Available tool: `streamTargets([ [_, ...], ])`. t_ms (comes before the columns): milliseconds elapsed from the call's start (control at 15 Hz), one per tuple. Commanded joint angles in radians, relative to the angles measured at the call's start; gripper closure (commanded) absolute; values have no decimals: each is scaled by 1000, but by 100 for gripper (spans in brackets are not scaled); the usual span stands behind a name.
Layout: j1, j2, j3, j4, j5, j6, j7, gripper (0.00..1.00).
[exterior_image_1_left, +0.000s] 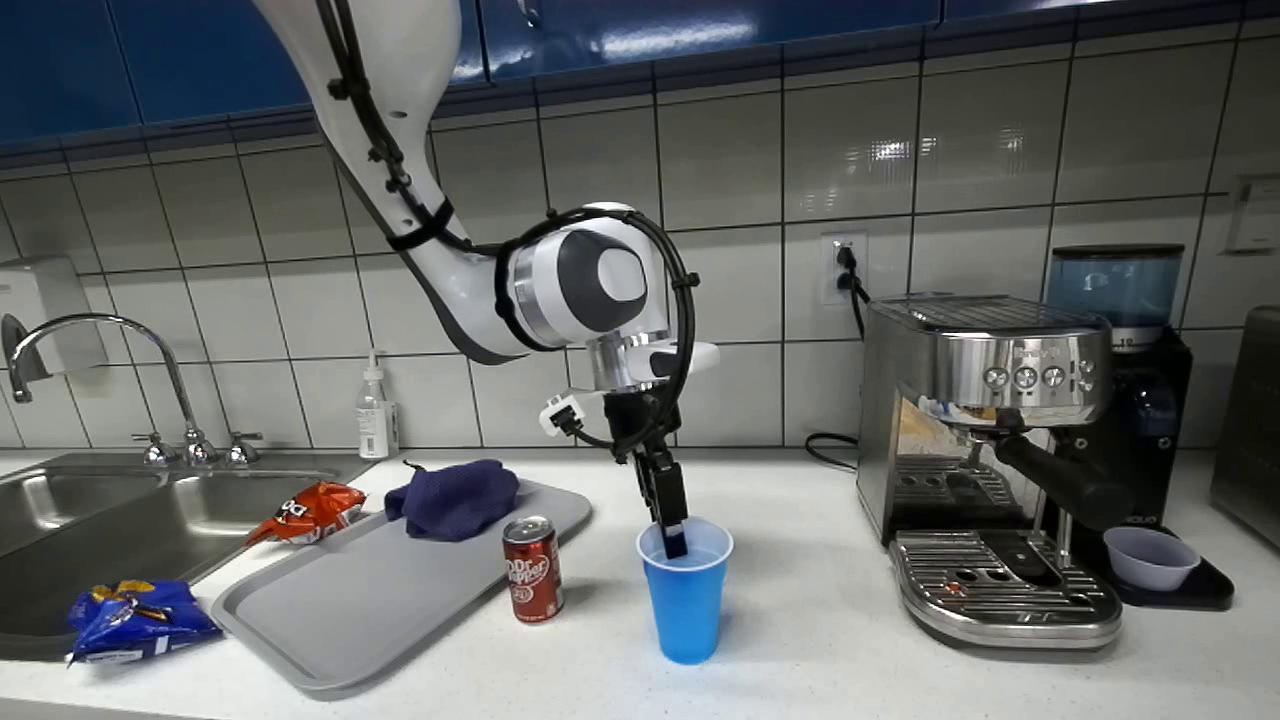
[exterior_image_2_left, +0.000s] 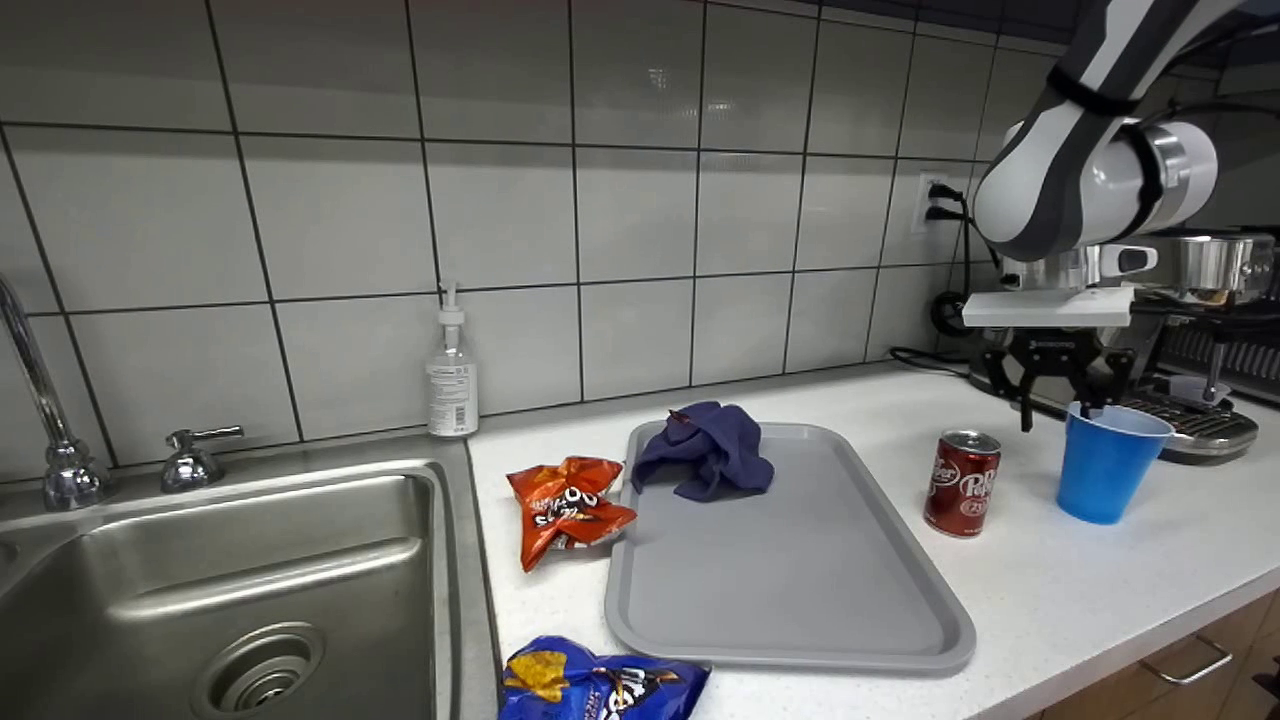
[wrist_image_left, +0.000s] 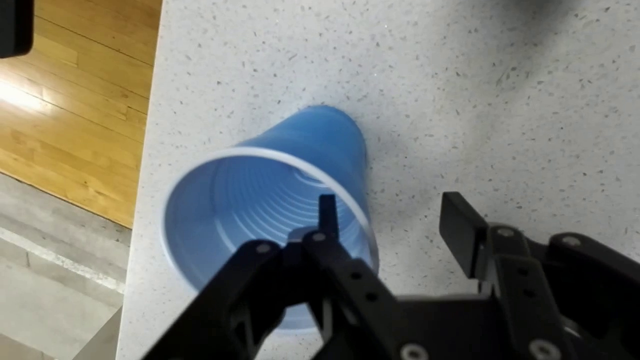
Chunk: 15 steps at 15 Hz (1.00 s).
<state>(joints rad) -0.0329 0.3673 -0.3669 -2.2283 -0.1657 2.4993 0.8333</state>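
Exterior view: black gripper (exterior_image_2_left: 1059, 416) has fingers apart, one in blue plastic cup (exterior_image_2_left: 1108, 472) & one out, w/ red metal can (exterior_image_2_left: 962, 484) at left.

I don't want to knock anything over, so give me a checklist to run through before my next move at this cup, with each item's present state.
1. Fingers straddling the wall of the blue cup: ok; one inside, one outside.
2. Wall gripped: not ok; the outer finger stands apart from it.
3. Inner finger touching the wall: cannot tell.
4. Cup upright on the counter: ok.
5. Cup empty: cannot tell; the gripper hides part of its inside in the wrist view.
6. Red can apart from the cup: ok in both exterior views.
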Motion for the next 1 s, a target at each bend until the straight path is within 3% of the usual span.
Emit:
streamTargets([
  [0, -13, 5, 10, 16, -1, -5, 14, 73],
  [200, -13, 3, 11, 16, 1, -3, 13, 97],
  [267, -14, 2, 12, 15, 2, -1, 10, 100],
  [933, -4, -22, 45, 32, 18, 15, -12, 99],
])
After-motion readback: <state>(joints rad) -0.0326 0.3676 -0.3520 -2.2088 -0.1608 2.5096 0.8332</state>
